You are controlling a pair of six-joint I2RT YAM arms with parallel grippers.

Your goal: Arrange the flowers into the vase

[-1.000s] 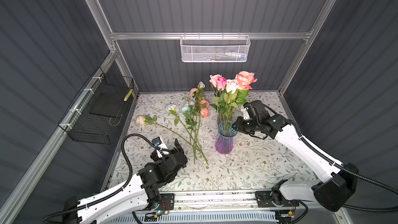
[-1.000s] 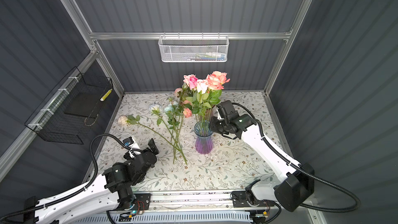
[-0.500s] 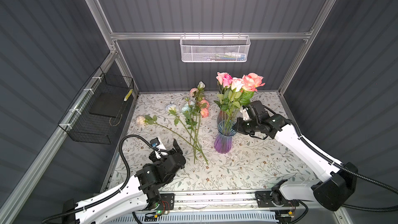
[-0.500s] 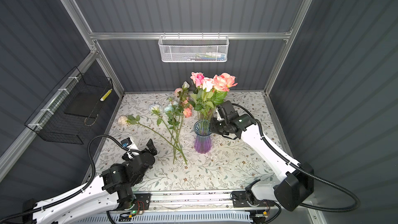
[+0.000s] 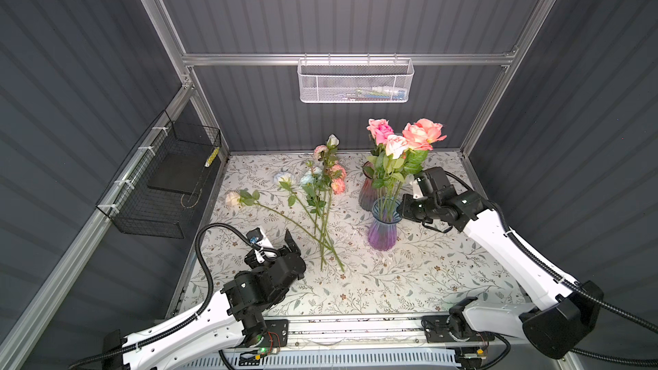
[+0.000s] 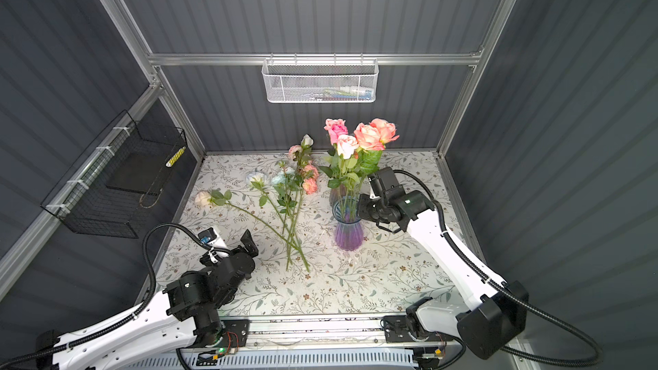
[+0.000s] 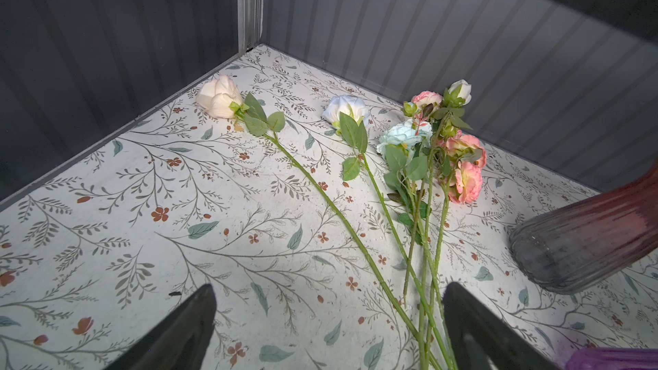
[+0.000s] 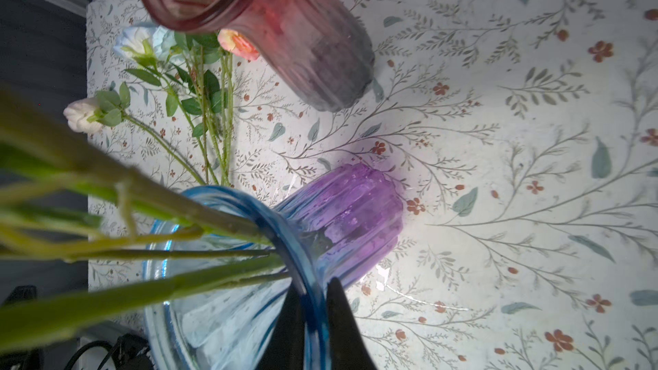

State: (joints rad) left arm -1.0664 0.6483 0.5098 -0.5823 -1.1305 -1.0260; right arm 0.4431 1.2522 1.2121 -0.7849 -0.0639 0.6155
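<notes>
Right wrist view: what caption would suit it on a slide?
The right gripper pinches the rim of the blue vase, stems inside; red vase and loose flowers beyond.

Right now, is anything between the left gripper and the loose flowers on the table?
Nothing visible does. The left gripper stands open above the table, and the loose flowers lie uncovered, stems close beside it.

The right pincer (image 5: 400, 209) meets the vase (image 5: 382, 234) holding roses (image 5: 402, 138).

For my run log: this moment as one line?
left gripper open near loose flowers on table; right gripper shut on purple vase rim; roses in purple vase; pink vase empty
</notes>
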